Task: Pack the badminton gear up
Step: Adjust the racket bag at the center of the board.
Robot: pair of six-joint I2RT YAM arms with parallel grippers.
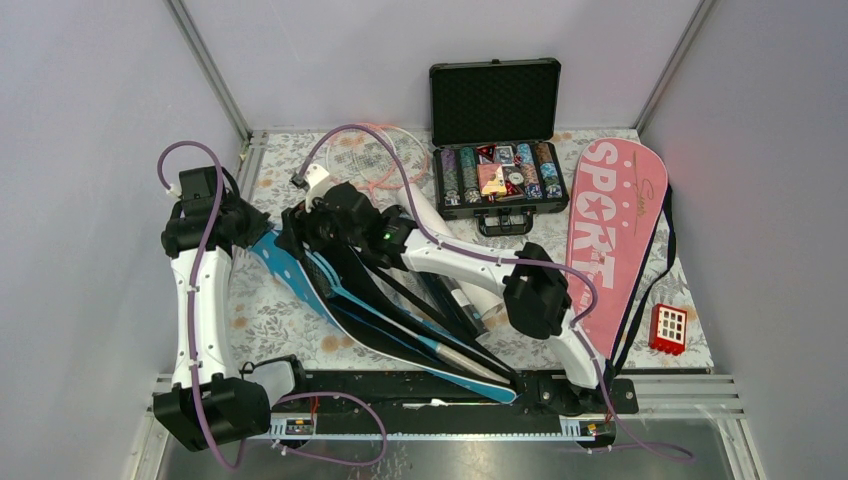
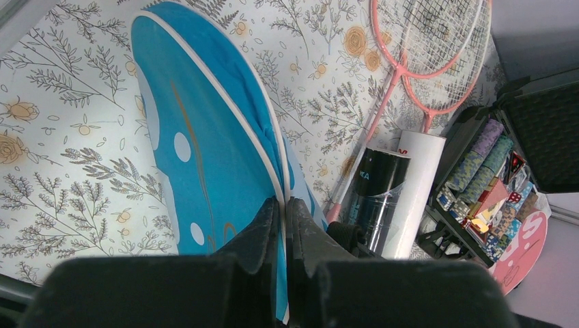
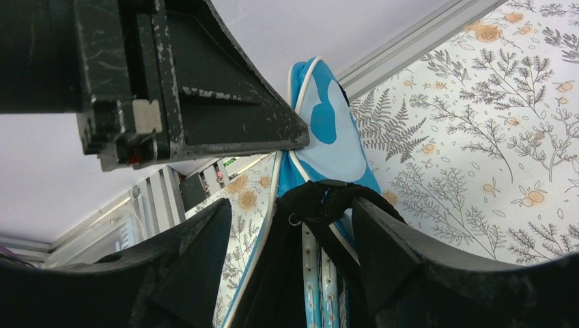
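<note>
Left tool pinched closed; right tool spread wide

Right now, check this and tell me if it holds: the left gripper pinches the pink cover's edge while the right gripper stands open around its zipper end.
Wrong cover: the left gripper pinches the blue cover, as the left wrist view shows. The right gripper does stand open around its zipper end.

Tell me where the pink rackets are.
Top view: the pink rackets lie overlapped at the table's far edge, left of the open chip case, heads beyond the white tube.
</note>
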